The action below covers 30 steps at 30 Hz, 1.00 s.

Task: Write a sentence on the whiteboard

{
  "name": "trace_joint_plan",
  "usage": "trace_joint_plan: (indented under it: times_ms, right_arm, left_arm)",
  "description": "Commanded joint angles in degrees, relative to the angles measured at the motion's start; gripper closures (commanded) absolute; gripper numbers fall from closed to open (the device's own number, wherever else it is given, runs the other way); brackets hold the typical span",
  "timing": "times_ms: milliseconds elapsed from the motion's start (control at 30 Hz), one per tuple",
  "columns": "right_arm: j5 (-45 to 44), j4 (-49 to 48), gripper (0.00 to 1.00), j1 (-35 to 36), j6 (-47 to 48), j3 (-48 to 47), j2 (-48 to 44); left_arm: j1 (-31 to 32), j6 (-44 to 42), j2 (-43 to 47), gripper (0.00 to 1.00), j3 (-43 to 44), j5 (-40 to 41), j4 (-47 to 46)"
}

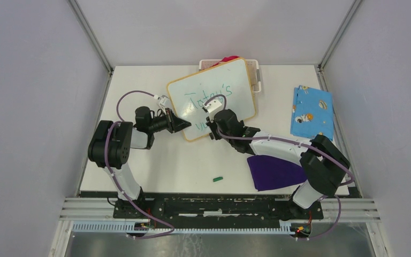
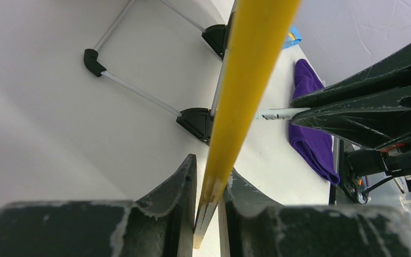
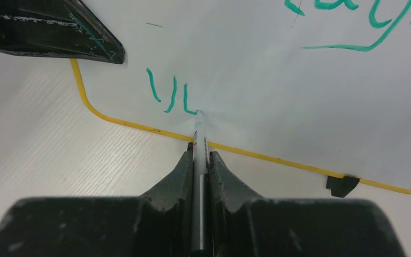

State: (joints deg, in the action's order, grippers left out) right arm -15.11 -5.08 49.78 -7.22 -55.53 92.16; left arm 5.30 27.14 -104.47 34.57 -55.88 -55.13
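Observation:
The whiteboard lies tilted at the table's back middle, with green writing as a top line reading about "Totay's". My left gripper is shut on its yellow frame edge at the lower left corner. My right gripper is shut on a slim white marker. The marker's tip touches the board near its lower edge, right after the first green strokes of a second line. Part of the top line also shows in the right wrist view.
A white basket with something red stands behind the board. A purple cloth lies under the right arm. A blue patterned cloth lies at the right. A green marker cap lies near the front. A black foot sits on the frame.

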Motion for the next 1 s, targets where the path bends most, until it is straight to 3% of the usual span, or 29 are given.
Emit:
trace_joint_plan:
  times_ms: [0,533,967]
  right_arm:
    - [-1.92,-1.33,1.00,-0.92,0.70,-3.67,-0.85]
    - [0.61,-0.91,1.00,-0.77,0.82,-6.67,1.02]
    - [1.22,-1.67,1.00,0.33,0.27,-3.52,0.61]
  left_arm:
    - [0.59,-2.96,-1.09,0.75,0.81,4.34,3.28]
    - [0.59,-2.97,-1.09,0.75,0.84,4.29,3.27]
    - [0.63,-2.97,-1.07,0.75,0.94,4.32,3.38]
